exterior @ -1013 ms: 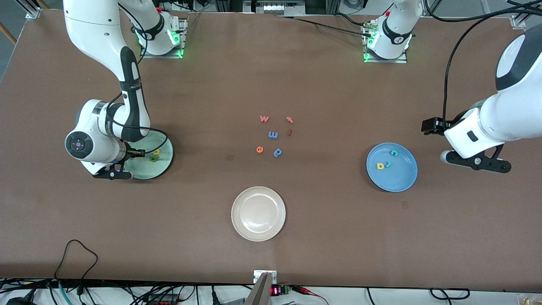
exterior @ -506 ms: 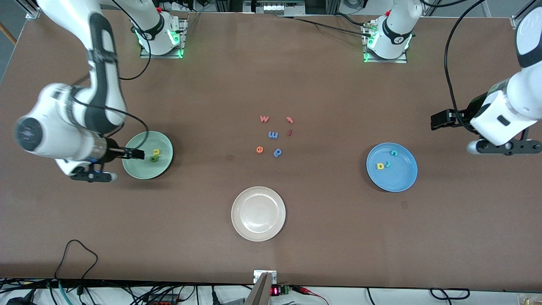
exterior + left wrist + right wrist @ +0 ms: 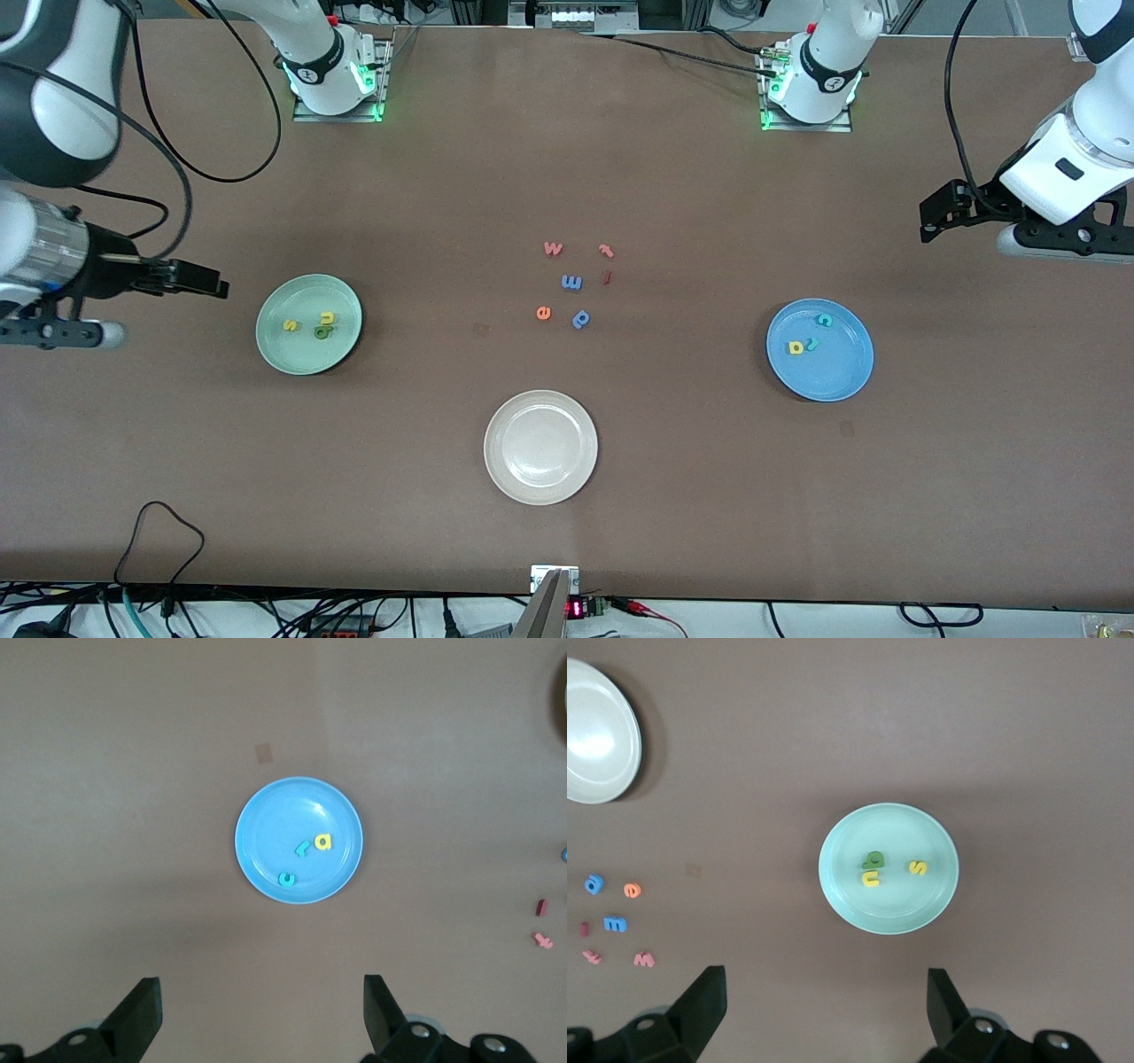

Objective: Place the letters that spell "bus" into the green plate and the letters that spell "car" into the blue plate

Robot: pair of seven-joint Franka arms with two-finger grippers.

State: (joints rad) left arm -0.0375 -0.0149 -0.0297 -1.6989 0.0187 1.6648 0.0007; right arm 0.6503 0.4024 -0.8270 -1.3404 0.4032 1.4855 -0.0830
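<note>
Right gripper [image 3: 819, 1014] up in the air at the right arm's end of the table, fingers [image 3: 704, 1001] spread wide, nothing between them. Seen past those fingers, well clear of them: green plate [image 3: 842, 890] on the table, carrying a green b [image 3: 873, 858], a yellow u [image 3: 871, 877] touching the b, and a yellow s [image 3: 919, 868] a little apart from that pair. In the front view, same plate [image 3: 270, 346] toward the right arm's end, with s [image 3: 289, 325], u [image 3: 327, 317] and b [image 3: 322, 332] inside its rim; right gripper [image 3: 208, 283] off the plate's edge, over bare table.

Left gripper [image 3: 261, 1014] up high at the left arm's end, fingers [image 3: 376, 1010] likewise wide apart and holding nothing. Past those fingers, well apart from them: blue plate [image 3: 266, 806] with a yellow a [image 3: 323, 842], a teal r [image 3: 304, 849] just beside the a, and a teal c [image 3: 286, 878] nearer the rim. In the front view, blue plate [image 3: 842, 377] toward the left arm's end, holding c [image 3: 825, 320], a [image 3: 796, 347] and r [image 3: 811, 344]; left gripper [image 3: 930, 221] over bare table, clear of the plate.

Between the two plates, mid-table: loose letters, among them a pink w [image 3: 553, 249], a blue m [image 3: 571, 283], an orange e [image 3: 544, 312]. Nearer the camera than those: white plate [image 3: 505, 478].
</note>
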